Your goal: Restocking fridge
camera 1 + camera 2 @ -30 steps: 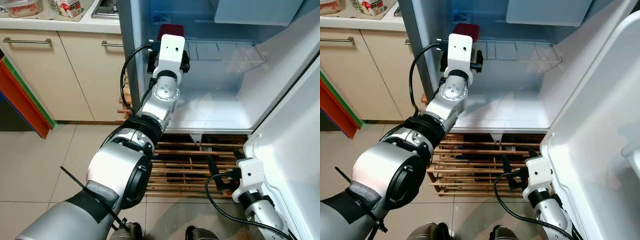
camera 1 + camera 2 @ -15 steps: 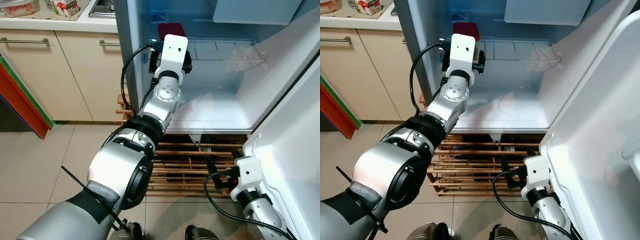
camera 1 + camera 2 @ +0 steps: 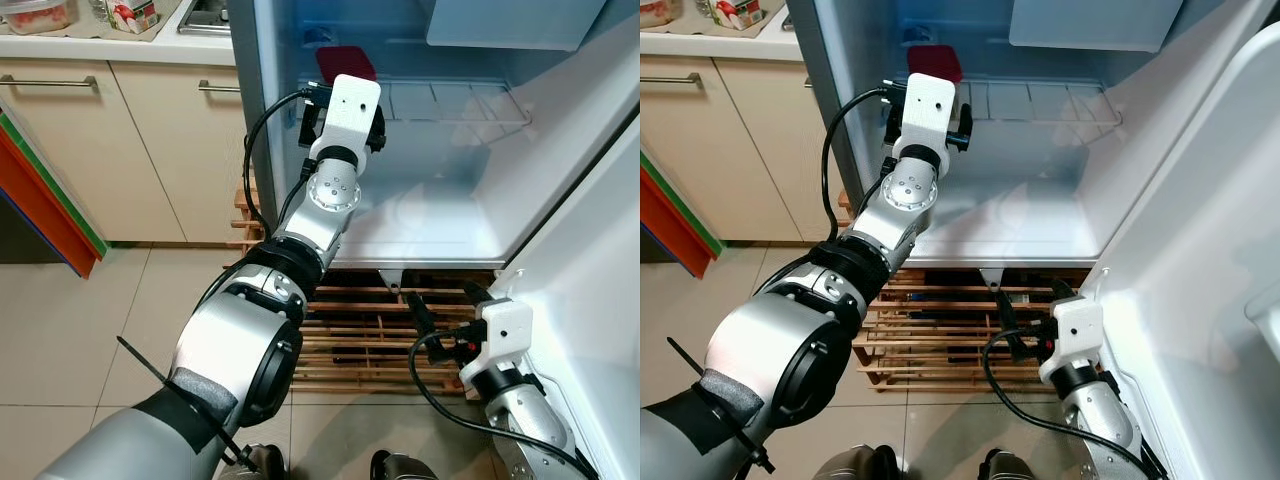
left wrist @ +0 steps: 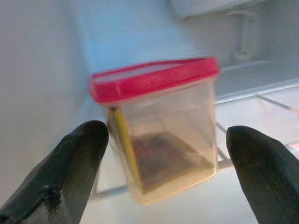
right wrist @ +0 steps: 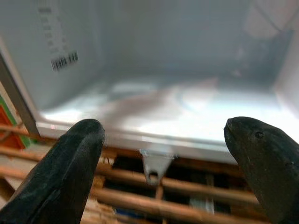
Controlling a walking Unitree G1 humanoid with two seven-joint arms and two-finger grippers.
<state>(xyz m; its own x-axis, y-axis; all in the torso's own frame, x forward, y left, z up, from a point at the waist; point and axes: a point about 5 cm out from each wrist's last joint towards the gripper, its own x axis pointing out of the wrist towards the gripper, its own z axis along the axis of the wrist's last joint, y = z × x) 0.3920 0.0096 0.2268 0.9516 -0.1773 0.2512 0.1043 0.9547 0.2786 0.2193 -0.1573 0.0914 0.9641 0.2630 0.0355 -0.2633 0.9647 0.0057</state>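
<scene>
A wire shelf [image 3: 455, 102] inside the fridge [image 3: 430, 215] carries a clear red-lidded container [image 4: 159, 126] at its end beside the fridge wall.

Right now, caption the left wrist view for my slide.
Left gripper open before a clear red-lidded container on the fridge's wire shelf.

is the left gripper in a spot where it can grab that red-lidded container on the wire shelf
Probably yes. The left gripper is open, its fingers wide on either side of the red-lidded container, which sits on the wire shelf right ahead with nothing between. It likely needs to move in slightly before closing.
</scene>
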